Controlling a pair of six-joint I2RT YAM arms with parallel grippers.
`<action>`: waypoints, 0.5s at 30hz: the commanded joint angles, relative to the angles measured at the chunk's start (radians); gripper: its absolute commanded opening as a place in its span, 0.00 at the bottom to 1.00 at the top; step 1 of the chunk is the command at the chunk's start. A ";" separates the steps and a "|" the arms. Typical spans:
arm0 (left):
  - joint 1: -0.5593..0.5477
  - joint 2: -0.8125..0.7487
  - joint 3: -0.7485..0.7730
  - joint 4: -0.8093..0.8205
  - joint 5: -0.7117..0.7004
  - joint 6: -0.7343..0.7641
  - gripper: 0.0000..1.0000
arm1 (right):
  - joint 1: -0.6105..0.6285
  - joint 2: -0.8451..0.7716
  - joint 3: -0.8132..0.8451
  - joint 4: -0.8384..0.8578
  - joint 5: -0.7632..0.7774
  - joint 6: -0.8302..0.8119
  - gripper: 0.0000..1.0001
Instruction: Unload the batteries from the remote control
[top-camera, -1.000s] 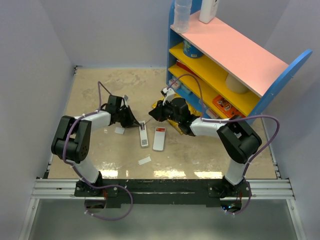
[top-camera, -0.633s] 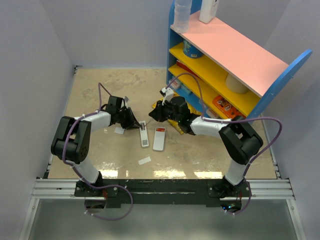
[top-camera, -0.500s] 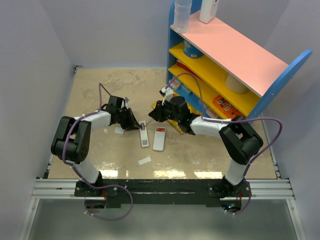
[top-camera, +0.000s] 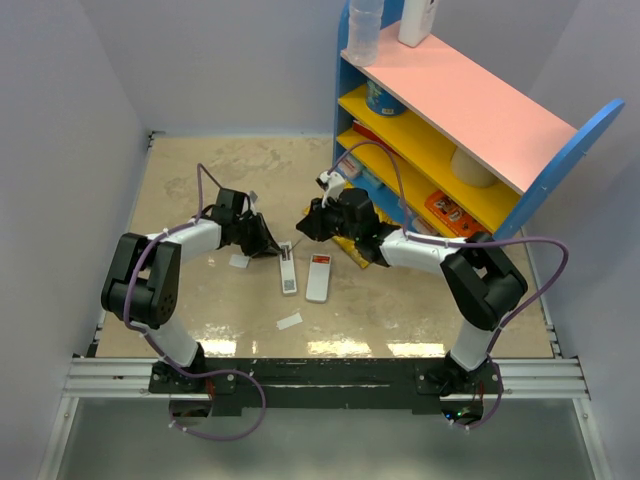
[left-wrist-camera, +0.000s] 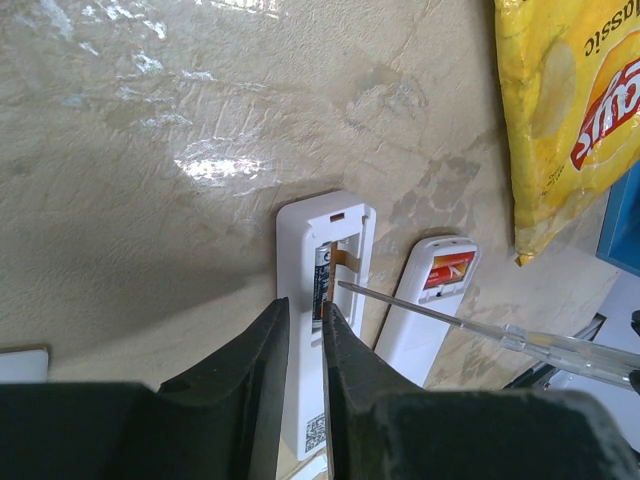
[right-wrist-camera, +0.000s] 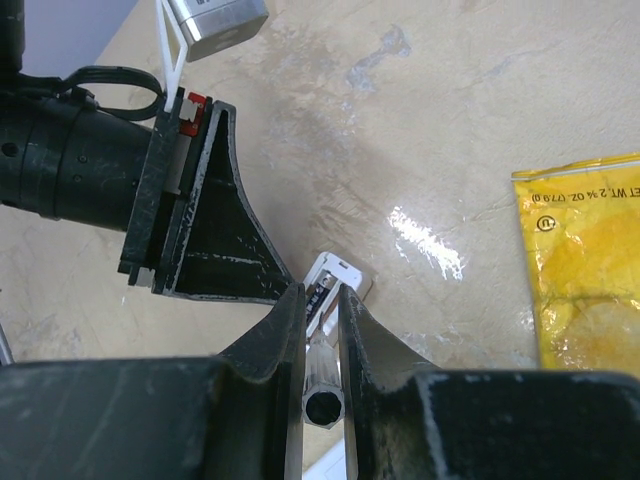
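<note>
The remote control (left-wrist-camera: 300, 380) lies back up on the table, its battery compartment open at the far end. One of the batteries (left-wrist-camera: 322, 285) shows inside, with a dark printed wrap and orange beside it. My left gripper (left-wrist-camera: 305, 303) is slightly open, its tips on the remote's left rim by the compartment. My right gripper (right-wrist-camera: 322, 290) is shut on a thin tool (left-wrist-camera: 560, 347) with a clear handle. The tool's metal tip reaches into the compartment. In the top view the remote (top-camera: 289, 275) lies between the left gripper (top-camera: 272, 247) and the right gripper (top-camera: 303, 228).
A second white piece (top-camera: 318, 280) with a red and orange patch lies just right of the remote. A yellow chip bag (top-camera: 352, 250) lies behind it. Two small white scraps (top-camera: 240, 262) (top-camera: 289, 321) lie nearby. A blue shelf unit (top-camera: 470, 110) stands at the back right.
My left jaws have parted a little. My right gripper, with the tool, has stayed about where it was. The remote has stayed in place.
</note>
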 joint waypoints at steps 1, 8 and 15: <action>0.006 -0.030 0.024 -0.005 0.012 0.023 0.24 | 0.005 -0.043 0.057 0.004 -0.011 -0.036 0.00; 0.006 -0.019 0.028 -0.011 0.006 0.028 0.23 | 0.009 -0.020 0.089 -0.019 -0.013 -0.047 0.00; 0.008 -0.001 0.015 0.009 0.018 0.023 0.21 | 0.017 -0.005 0.094 -0.026 -0.010 -0.053 0.00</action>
